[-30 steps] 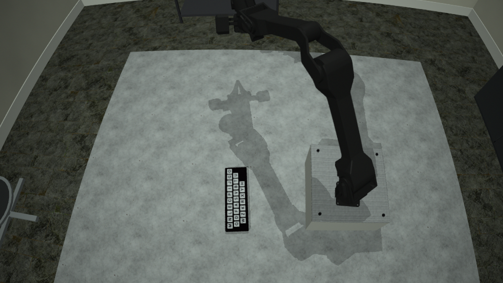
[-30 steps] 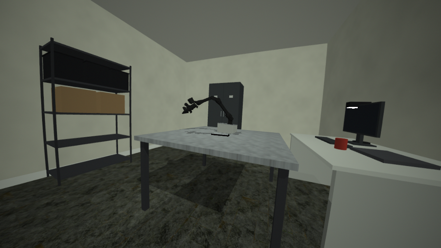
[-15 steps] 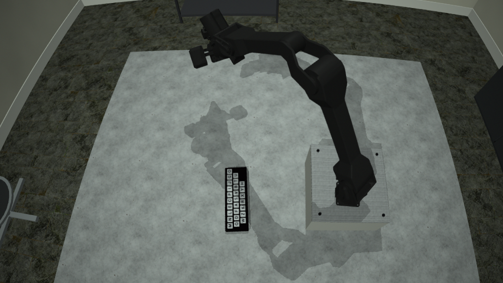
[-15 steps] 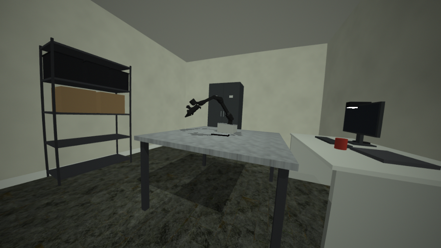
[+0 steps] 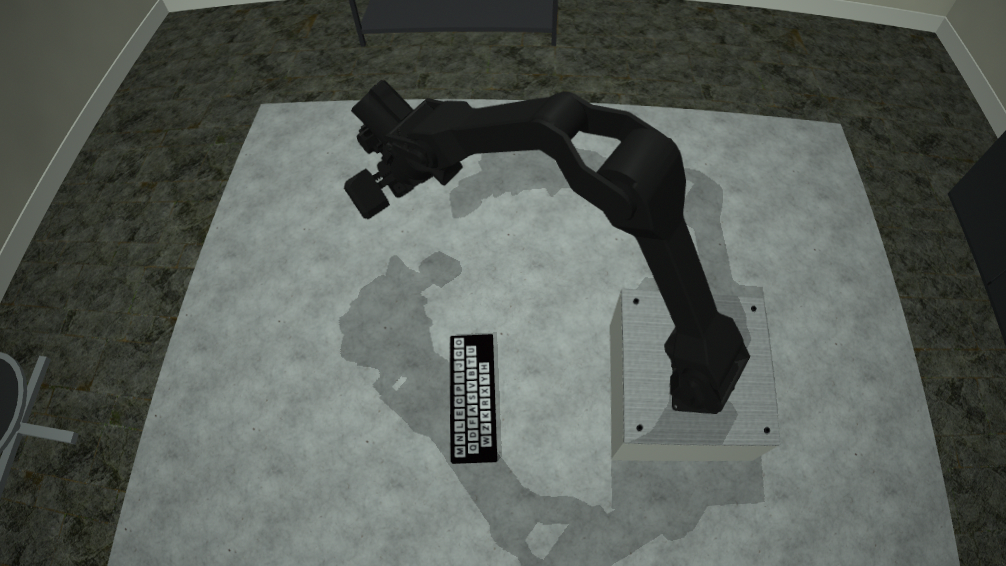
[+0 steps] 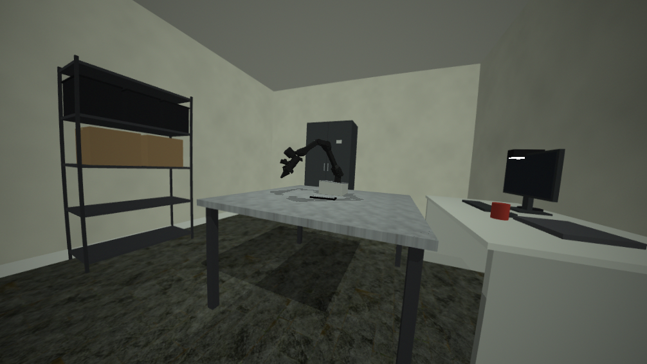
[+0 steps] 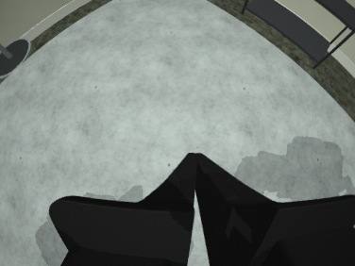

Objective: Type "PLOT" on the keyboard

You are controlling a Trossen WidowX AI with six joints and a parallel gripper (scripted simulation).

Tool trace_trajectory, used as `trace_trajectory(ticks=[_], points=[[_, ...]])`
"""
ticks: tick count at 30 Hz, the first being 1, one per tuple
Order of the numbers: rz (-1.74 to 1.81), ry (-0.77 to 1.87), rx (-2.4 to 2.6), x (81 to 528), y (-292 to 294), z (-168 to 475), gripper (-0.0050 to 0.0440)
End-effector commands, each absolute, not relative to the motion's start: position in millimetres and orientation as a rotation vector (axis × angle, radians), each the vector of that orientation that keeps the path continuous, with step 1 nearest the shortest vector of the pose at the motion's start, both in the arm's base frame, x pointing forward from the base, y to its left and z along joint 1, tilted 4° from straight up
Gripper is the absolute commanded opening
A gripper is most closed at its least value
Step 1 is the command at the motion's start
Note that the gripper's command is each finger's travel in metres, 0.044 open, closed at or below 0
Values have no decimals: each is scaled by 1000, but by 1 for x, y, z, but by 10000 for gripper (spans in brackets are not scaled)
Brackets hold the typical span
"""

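Gripper (image 7: 196, 166) pinched fully narrow, holding nothing, raised above grey table (image 5: 281, 211). Well apart from black keyboard (image 5: 473, 397), which lies flat beside arm pedestal (image 5: 636, 436).

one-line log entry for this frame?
black arm gripper: jaws shut, empty, above table | small black keyboard with white keys: untouched | PLOT: not started
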State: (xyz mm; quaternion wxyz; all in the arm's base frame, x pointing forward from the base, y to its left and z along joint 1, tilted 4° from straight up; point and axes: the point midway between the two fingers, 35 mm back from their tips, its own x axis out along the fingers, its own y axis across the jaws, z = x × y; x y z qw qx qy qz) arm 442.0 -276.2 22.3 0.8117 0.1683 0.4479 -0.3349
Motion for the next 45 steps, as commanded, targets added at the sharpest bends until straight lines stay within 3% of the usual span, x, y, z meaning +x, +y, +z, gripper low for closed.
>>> trace_trajectory(ticks=[1,10,27,42,45], points=[[-625,1035,331,442,-233,11,0],[-490,1136,280,438,-171,-3,0],[-168,1373,128,392,-36,-30,0],[159,1614,-80,295,70,-47,0],[164,1618,-84,293,71,-47,0]])
